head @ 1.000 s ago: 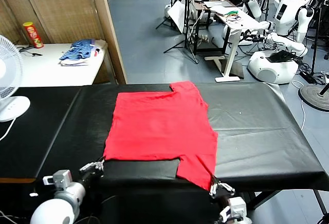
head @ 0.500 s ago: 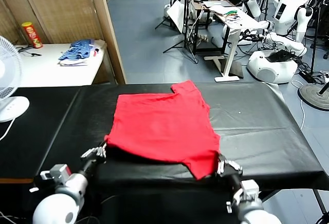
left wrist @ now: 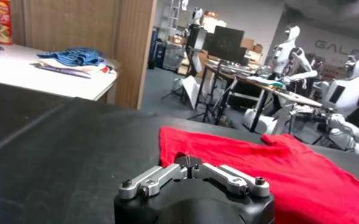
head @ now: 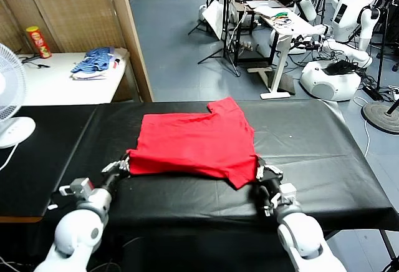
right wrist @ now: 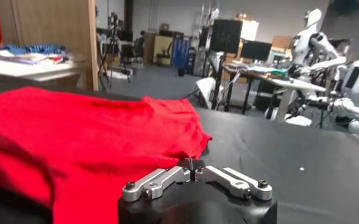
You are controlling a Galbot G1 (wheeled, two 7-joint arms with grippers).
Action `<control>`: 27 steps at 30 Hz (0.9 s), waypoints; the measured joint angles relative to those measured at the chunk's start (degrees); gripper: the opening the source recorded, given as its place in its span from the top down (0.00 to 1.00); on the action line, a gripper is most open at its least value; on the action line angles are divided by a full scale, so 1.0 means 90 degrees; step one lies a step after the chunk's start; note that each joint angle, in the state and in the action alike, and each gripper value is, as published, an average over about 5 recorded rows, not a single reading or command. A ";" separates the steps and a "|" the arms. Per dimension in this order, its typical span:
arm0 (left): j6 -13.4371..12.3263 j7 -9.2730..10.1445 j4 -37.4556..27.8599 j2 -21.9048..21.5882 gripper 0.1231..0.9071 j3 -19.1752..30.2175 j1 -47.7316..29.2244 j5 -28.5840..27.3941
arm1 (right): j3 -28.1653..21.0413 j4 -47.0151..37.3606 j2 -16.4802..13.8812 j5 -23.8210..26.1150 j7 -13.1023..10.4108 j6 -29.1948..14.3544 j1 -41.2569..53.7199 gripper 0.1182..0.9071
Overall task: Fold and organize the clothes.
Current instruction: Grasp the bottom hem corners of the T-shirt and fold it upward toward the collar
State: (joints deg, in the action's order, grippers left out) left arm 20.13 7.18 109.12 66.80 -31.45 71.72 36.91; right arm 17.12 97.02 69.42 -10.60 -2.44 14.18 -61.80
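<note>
Bright red short-sleeved cotton T-shirt (head: 196,144) lies on the black-covered worktop (head: 324,153), its near side edge lifted between my two hands. Left hand (head: 121,165) is clamped on the near left hem corner; right hand (head: 265,173) is clamped on the near right corner, by the sleeve. Judgement: light, limp, sags between grips; corners are the right hold. Against a second ago, both hands have carried the side edge forward from the worktop's near edge, so the shirt looks shorter.

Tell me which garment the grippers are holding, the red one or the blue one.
The red T-shirt on the black table: left gripper and right gripper pinch its near corners. The blue pile lies untouched on the white table.
</note>
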 joint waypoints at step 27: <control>0.0149 -0.0097 -0.0594 -0.0128 0.15 0.0005 -0.0291 -0.0148 | 0.0102 0.1327 -0.0640 -0.0301 0.0263 0.0669 -0.1152 0.14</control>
State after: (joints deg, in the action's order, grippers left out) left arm 21.48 6.30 103.78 65.64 -31.40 69.10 35.58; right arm 18.03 108.96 63.66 -13.31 -0.07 20.20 -72.17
